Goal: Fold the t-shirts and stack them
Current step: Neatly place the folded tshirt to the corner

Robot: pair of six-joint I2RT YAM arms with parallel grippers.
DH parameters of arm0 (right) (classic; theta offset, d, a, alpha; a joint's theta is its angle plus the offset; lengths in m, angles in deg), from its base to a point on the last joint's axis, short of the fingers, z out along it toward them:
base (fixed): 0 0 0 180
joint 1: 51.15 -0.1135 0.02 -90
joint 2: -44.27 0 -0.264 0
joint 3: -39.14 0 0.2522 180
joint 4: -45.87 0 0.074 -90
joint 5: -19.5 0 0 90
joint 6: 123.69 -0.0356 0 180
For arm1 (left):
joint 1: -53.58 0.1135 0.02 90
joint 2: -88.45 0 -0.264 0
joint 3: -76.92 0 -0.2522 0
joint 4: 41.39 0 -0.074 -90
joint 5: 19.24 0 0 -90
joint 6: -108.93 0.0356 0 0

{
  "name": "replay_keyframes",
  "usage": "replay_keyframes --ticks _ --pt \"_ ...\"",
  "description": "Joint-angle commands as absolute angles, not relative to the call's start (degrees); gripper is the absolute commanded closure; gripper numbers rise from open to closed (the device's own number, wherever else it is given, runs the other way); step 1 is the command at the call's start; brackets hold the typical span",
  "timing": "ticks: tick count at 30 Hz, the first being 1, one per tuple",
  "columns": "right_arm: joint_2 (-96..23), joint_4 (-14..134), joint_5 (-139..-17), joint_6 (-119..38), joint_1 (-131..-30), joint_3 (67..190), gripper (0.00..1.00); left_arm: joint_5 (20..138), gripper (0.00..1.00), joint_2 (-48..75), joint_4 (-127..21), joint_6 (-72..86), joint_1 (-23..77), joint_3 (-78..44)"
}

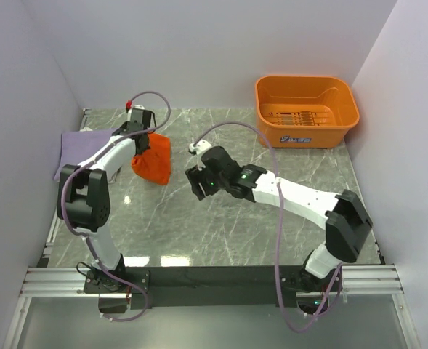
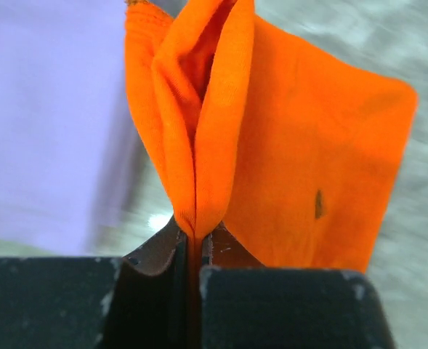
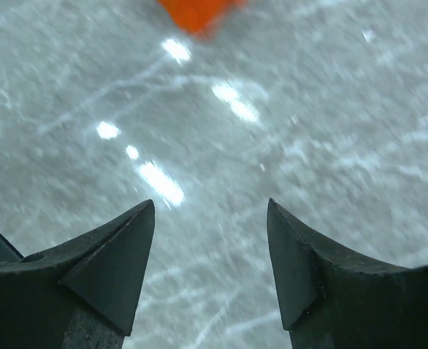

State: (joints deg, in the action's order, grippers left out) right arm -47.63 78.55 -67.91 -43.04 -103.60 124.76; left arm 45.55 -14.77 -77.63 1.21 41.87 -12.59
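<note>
The left gripper (image 2: 195, 243) is pinched tight on a bunched fold of the soft orange t-shirt (image 1: 153, 161), which hangs from it at the far left of the marble counter (image 1: 228, 225), just beside the flat lavender t-shirt (image 1: 79, 149). The right gripper (image 3: 211, 240) gapes wide and holds nothing, over bare counter at mid-scene.

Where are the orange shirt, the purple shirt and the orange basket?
bright orange cloth t-shirt (image 1: 154, 161): top view, middle of the bunched cloth.
pale purple cloth t-shirt (image 1: 75, 149): top view, its flat middle.
rigid orange plastic basket (image 1: 337, 131): top view, its front wall.
</note>
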Motion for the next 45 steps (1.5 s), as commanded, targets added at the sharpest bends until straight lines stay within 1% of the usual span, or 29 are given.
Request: replay_keyframes --ticks 1,3,4,7,10,15,19,23,30,33,35,37,45 --pt "-43.37 83.00 -65.32 -43.36 -102.48 122.52 0.30 33.59 0.99 -15.51 -78.36 13.98 43.47 -7.95" --pt "-42.57 84.23 -64.53 -43.36 -101.78 122.34 0.30 31.66 0.99 -16.22 -77.04 16.72 44.34 -6.97" --pt "-42.05 85.63 -64.26 -43.19 -101.61 122.43 0.30 30.86 0.99 -16.57 -75.90 21.60 44.35 -6.79" --pt "-41.51 87.75 -63.47 -42.75 -100.55 123.30 0.30 27.87 0.99 -17.10 -70.62 28.31 45.05 -6.62" --pt "-41.86 89.68 -63.03 -42.40 -99.85 124.97 0.30 31.02 0.99 -17.28 -71.23 28.86 47.77 -3.64" --pt "-43.09 92.67 -62.33 -41.78 -99.58 128.48 0.30 32.88 0.99 -16.31 -70.18 34.04 51.72 -2.58" --pt "-44.50 94.96 -61.62 -41.69 -99.67 130.42 0.31 34.80 0.99 -16.40 -73.77 34.57 53.49 1.81" --pt "-44.85 96.19 -60.92 -41.69 -99.58 131.74 0.31 34.38 0.99 -17.80 -75.44 34.31 56.47 3.22" --pt "-46.43 97.77 -60.22 -41.16 -99.49 133.59 0.31 33.76 0.98 -19.21 -74.75 32.64 59.90 1.47" --pt "-47.05 98.39 -60.30 -41.08 -99.49 134.20 0.31 34.46 0.96 -21.23 -73.61 32.20 61.05 0.85" --pt "-47.40 99.00 -60.22 -41.08 -99.49 134.47 0.31 34.72 0.90 -23.07 -73.60 31.32 61.49 1.03" --pt "-47.31 99.35 -60.39 -41.08 -99.58 134.56 0.31 34.20 0.87 -25.09 -73.17 30.80 62.10 1.81" --pt "-48.37 100.32 -60.39 -40.90 -99.58 135.26 0.32 32.09 0.87 -28.18 -72.64 31.50 62.72 3.49"
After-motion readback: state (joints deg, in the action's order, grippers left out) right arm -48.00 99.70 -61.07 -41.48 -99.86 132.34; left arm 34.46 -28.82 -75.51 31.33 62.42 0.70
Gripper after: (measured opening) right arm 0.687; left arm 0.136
